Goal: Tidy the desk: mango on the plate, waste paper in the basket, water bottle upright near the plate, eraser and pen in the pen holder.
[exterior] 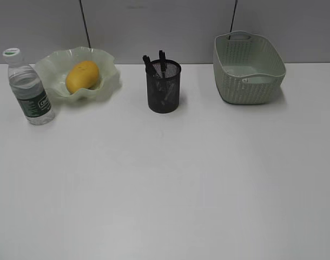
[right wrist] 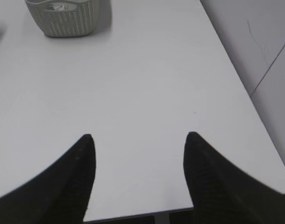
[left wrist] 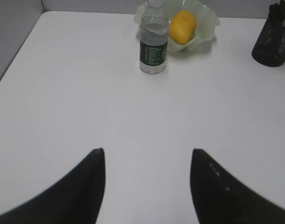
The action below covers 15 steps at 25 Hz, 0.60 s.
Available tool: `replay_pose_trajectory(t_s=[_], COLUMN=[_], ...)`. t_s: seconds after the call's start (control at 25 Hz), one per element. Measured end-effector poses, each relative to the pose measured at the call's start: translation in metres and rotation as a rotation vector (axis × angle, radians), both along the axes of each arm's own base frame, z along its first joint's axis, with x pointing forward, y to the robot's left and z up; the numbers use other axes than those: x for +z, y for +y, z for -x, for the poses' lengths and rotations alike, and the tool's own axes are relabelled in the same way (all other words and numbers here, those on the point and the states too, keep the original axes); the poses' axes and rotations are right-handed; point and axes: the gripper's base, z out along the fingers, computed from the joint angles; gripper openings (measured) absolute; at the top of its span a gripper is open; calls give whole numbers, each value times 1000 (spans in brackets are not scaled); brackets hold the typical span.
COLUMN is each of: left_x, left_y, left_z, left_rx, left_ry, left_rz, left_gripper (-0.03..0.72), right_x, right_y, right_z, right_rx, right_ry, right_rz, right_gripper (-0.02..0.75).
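Note:
The mango (exterior: 82, 76) lies in the wavy-rimmed plate (exterior: 108, 64) at the desk's (exterior: 165, 179) back left; it also shows in the left wrist view (left wrist: 182, 27). The water bottle (exterior: 28, 89) stands upright just left of the plate, and the left wrist view shows it too (left wrist: 153, 44). The black mesh pen holder (exterior: 164, 88) holds dark pens; the eraser is hidden. The basket (exterior: 247, 70) stands at the back right with a bit of white waste paper (right wrist: 63, 7) inside. My left gripper (left wrist: 147, 151) and right gripper (right wrist: 138, 136) are open and empty over bare desk.
A grey wall runs behind the desk. The desk's right and near edges (right wrist: 245, 93) show in the right wrist view, its left edge (left wrist: 18, 49) in the left wrist view. Neither arm shows in the exterior view.

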Motion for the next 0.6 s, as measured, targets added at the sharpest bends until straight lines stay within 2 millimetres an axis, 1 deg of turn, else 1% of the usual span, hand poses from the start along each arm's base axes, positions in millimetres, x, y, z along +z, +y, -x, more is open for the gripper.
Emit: replay_pose_trajectory(t_s=[0.6], left_x=[0], left_y=[0], left_z=[1], left_rx=[0], left_ry=[-4], left_rz=[1], left_gripper=[444], right_x=[0], right_y=[1], right_z=[1], right_rx=[-16], right_ry=[-4], right_rz=[-5], right_gripper=[478])
